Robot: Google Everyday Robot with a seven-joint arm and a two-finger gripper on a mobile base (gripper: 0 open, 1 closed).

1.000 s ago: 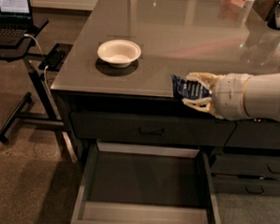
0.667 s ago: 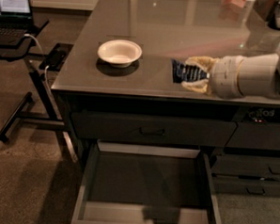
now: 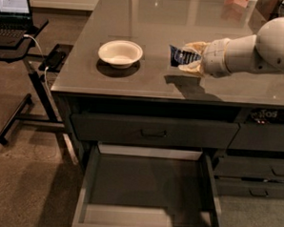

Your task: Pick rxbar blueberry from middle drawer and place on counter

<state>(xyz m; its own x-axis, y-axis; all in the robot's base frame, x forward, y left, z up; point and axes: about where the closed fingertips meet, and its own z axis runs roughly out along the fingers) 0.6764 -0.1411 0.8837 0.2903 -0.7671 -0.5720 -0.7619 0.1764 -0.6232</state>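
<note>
Moved farther inward, end effector (image 3: 191, 60) clamps rxbar blueberry (image 3: 180, 56) over counter (image 3: 151, 20).

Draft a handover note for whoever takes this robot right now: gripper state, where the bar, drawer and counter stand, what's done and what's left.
Gripper: shut on the rxbar blueberry, over the counter, to the right of the white bowl.
Bar: it appears to be held a little above the surface, with its shadow on the counter below, and is not set down.
Middle drawer: pulled open, nothing visible inside.
Done: the bar is out of the drawer and over the counter.
Left: lower the bar onto the counter, open the gripper, pull the arm back.
</note>
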